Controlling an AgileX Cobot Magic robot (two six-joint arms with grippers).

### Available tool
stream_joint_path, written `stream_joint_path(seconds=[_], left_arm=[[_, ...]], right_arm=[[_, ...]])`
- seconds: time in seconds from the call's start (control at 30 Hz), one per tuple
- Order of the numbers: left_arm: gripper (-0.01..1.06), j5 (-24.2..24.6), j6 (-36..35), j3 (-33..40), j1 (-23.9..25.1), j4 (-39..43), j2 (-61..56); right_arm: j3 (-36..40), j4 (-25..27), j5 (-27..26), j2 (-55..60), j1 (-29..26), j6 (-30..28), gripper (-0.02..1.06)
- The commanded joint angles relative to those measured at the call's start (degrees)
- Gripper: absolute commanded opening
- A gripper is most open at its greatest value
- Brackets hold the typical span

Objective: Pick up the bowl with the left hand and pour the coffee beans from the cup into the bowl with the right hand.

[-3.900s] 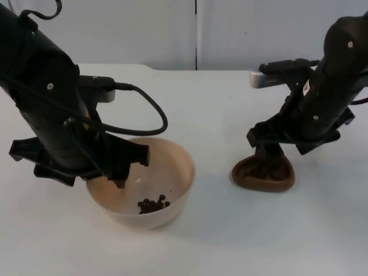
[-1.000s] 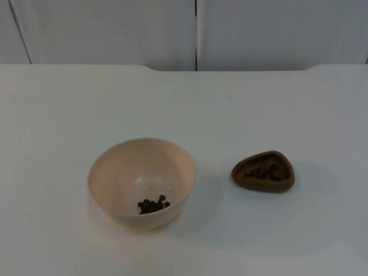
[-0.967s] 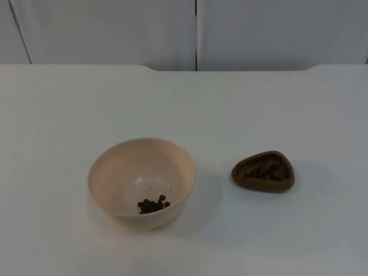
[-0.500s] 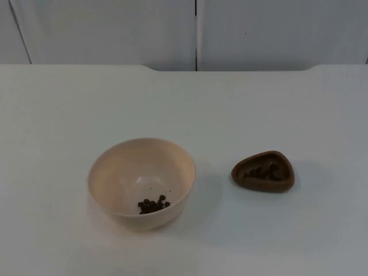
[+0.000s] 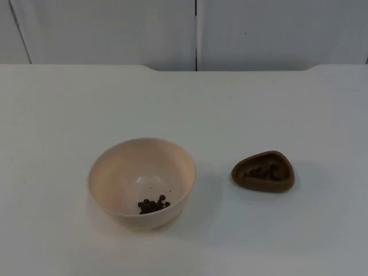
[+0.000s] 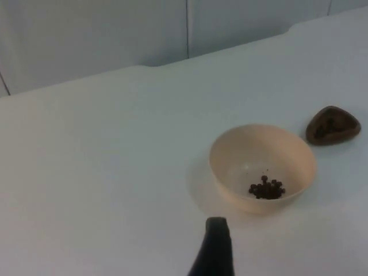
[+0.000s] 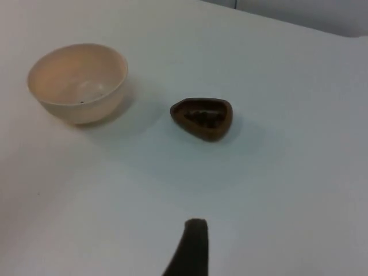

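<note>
A cream bowl (image 5: 132, 172) stands on the white table left of centre, with a small heap of coffee beans (image 5: 153, 204) at its bottom. To its right sits a brown, rounded-triangle cup (image 5: 282, 185) with some beans inside. My left gripper (image 6: 215, 253) is drawn back, well short of the bowl (image 6: 253, 155), its beans (image 6: 266, 188) and the cup (image 6: 345, 137) beyond. My right gripper (image 7: 190, 247) is also pulled back from the cup (image 7: 204, 133), with the bowl (image 7: 80, 106) farther off. Neither gripper touches anything.
The white table top (image 5: 184, 103) ends at the grey partition wall (image 5: 115, 29) behind. Nothing else lies near the bowl and the cup.
About four seconds ago the left arm was at the bowl and the right arm at the cup; both have since left the top view. Bowl and cup have not moved in the last second.
</note>
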Motion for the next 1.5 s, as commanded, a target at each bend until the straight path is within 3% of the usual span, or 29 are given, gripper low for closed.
stream_joint_path(seconds=[0.0, 0.2, 0.4, 1.17, 1.33, 1.43, 1.47], left_arm=[[0.69, -0.2, 0.6, 0.2, -0.3, -1.7, -0.2], [0.69, -0.3, 0.6, 0.5, -0.3, -3.0, -0.2], [0.69, -1.1, 0.9, 6.7, -0.3, -3.3, -0.2], [0.69, -1.3, 1.3, 6.4, -0.3, -3.3, -0.2], [0.72, -1.3, 1.3, 6.4, -0.3, -3.3, -0.2], [0.89, -1.3, 1.3, 6.4, -0.3, -3.3, -0.2], [0.98, -1.3, 1.3, 6.4, -0.3, -3.3, -0.2]], right_arm=[[0.0, 0.3, -0.3, -0.1, -0.1, -0.7, 0.74], [0.0, 0.3, -0.3, -0.1, -0.1, -0.7, 0.74], [0.0, 0.3, -0.3, -0.1, -0.1, -0.7, 0.74], [0.0, 0.4, -0.4, -0.1, -0.1, -0.6, 0.74], [0.0, 0.3, -0.4, -0.1, -0.1, -0.6, 0.88], [0.0, 0.2, -0.4, -0.1, -0.1, -0.3, 1.06], [0.0, 0.2, -0.4, -0.1, -0.1, -0.3, 1.05]])
